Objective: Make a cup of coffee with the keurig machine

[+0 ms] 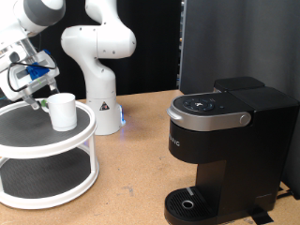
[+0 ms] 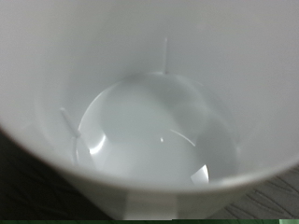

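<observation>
The gripper (image 1: 37, 97) hangs at the exterior view's left edge, just beside the cup (image 1: 62, 111) on that cup's left. Its fingers are small, partly hidden among the arm's blue and white parts, and blurred, so whether they are spread, closed or touching the cup cannot be told. The wrist view gives no help here: no finger shows in it, only the inside of the cup (image 2: 154, 131), seen from close above, with a pale round bottom and faint ribs on the wall. The cup's rim is cut off on most sides of that picture.

The cup stands upright on the top shelf of a white 2-tier round stand (image 1: 47, 159), whose left part runs out of the picture. Its handle cannot be made out.

The keurig machine (image 1: 225, 141) sits well apart, toward the exterior view's right, lid down, its round drip base bare. Its bottom is cropped.
</observation>
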You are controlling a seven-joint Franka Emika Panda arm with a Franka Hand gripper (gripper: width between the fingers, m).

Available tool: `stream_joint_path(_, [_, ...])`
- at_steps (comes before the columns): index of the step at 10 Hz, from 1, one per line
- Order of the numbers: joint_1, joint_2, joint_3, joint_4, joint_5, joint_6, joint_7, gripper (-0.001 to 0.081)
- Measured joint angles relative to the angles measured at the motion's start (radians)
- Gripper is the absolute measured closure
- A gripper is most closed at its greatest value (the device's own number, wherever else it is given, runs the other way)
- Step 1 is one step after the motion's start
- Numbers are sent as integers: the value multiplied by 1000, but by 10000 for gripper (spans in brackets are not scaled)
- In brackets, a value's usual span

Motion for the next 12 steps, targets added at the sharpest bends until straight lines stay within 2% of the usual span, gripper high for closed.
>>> stream_joint_path(3, [11,1,-30,-3,16,0,-45,1])
stream_joint_path(10, [15,3,-53,-11,23,0,-68,1])
stream_joint_path(11, [17,3,-53,-12,24,0,-68,125])
stream_joint_path(12, [18,3,-53,-13,25,0,-68,125])
